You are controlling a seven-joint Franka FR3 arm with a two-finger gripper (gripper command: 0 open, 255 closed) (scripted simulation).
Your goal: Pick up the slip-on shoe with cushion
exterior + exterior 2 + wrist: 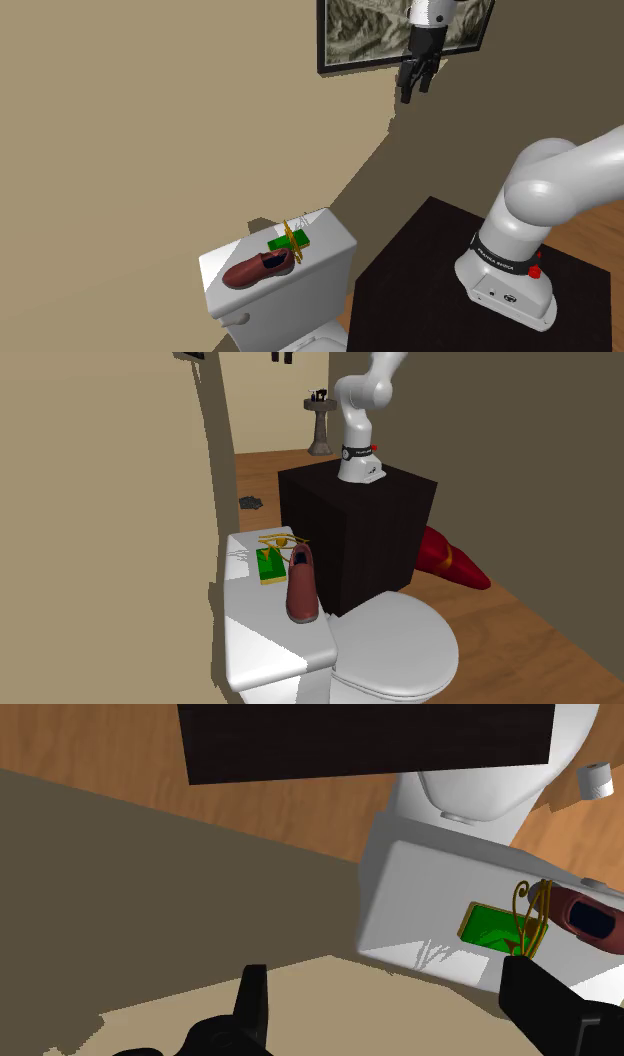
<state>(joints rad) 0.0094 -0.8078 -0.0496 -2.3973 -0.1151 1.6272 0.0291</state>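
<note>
Right beside shoe (258, 270): green box (290, 241)

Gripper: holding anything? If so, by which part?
Nothing is held. The gripper is open, high in the air, with nothing between its fingers. The shoe lies on the toilet tank well below it.

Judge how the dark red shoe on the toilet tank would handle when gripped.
The shoe lies flat on its sole, so rolling seems unlikely. Its open top suggests sides that may give when squeezed. Pushed, it could slide off the tank lid.
</note>
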